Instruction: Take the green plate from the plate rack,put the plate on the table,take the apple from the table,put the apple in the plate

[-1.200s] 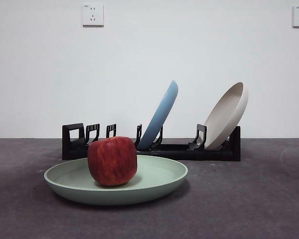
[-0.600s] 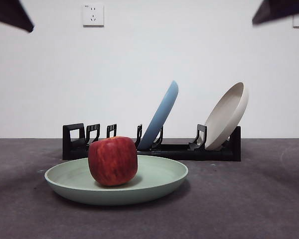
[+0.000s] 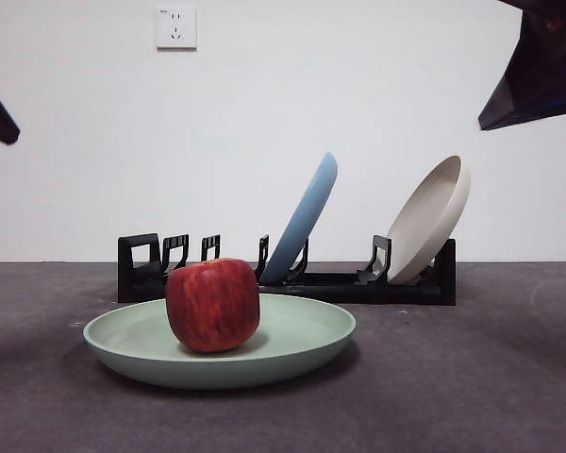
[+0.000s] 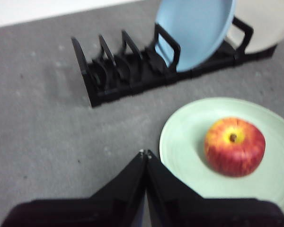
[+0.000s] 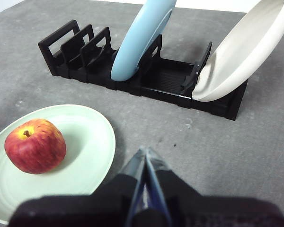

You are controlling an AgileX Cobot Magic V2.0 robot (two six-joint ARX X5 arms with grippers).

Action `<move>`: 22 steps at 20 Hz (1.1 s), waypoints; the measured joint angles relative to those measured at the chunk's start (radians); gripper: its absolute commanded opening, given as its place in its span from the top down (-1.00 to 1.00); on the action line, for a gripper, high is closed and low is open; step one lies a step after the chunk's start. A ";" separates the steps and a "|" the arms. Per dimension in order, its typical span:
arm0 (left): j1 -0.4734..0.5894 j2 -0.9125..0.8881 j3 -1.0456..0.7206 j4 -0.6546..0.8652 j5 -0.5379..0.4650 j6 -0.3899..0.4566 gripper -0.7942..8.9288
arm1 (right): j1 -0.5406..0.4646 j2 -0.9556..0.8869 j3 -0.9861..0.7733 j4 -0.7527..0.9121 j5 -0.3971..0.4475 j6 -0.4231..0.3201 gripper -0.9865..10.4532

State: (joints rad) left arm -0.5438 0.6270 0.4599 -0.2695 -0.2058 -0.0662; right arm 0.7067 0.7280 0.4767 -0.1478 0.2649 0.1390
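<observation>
Since apple [image 3: 213, 305] sits in green plate [image 3: 302, 351]: firm, slick; grasp its flanks. Both end effectors closed, empty.

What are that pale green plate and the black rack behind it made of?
The round pale mint-green plate looks like matte plastic or a similar composite: even colour, no gloss. The long black slotted plate rack appears to be moulded plastic, given its thin uniform dividers and faint sheen. Neither can be confirmed by sight.

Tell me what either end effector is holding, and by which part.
Nothing. The left end effector and right end effector are shut on nothing; the apple sits free.
</observation>
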 measured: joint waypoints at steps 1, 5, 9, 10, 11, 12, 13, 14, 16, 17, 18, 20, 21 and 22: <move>0.000 0.000 0.000 -0.009 0.000 -0.003 0.84 | 0.000 0.000 0.000 -0.001 0.000 0.000 0.85; 0.000 0.000 0.000 -0.008 0.000 -0.006 0.84 | 0.000 0.000 0.000 -0.001 0.000 0.000 0.85; 0.002 -0.018 0.000 -0.027 0.000 -0.006 0.84 | 0.000 0.000 0.000 -0.001 0.000 0.000 0.85; 0.008 -0.050 0.000 -0.049 0.000 -0.005 0.84 | 0.000 0.000 0.000 -0.002 0.000 0.000 0.85; 0.023 -0.089 0.000 -0.055 0.001 0.010 0.84 | 0.000 0.000 0.000 -0.001 0.000 0.000 0.85; 0.050 -0.131 0.000 -0.055 0.001 0.025 0.84 | 0.000 0.000 0.000 -0.001 0.000 0.000 0.85; 0.087 -0.176 0.000 -0.053 0.004 0.035 0.84 | 0.000 0.000 0.000 -0.001 0.000 0.000 0.85; 0.132 -0.222 0.000 -0.053 0.005 0.040 0.84 | 0.000 0.000 0.000 -0.001 0.000 0.000 0.85; 0.238 -0.317 0.000 -0.055 0.006 0.045 0.84 | 0.000 0.000 0.000 -0.001 0.000 0.000 0.85; 0.296 -0.354 0.000 -0.063 0.019 0.047 0.84 | 0.000 0.000 0.000 -0.001 0.000 0.000 0.85; 0.351 -0.380 -0.001 -0.066 0.047 0.051 0.84 | 0.000 0.000 0.000 -0.001 0.000 0.000 0.85; 0.439 -0.424 -0.035 -0.026 0.107 0.071 0.84 | 0.000 0.000 0.000 -0.001 0.000 0.000 0.85; 0.468 -0.439 -0.070 0.005 0.140 0.087 0.84 | 0.000 0.000 0.000 -0.001 0.000 0.000 0.85; 0.489 -0.452 -0.114 0.034 0.176 0.103 0.84 | 0.000 0.000 0.000 -0.001 0.000 0.000 0.85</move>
State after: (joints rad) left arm -0.0544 0.1753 0.3462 -0.2352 -0.0299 0.0368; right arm 0.7067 0.7280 0.4767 -0.1490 0.2653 0.1390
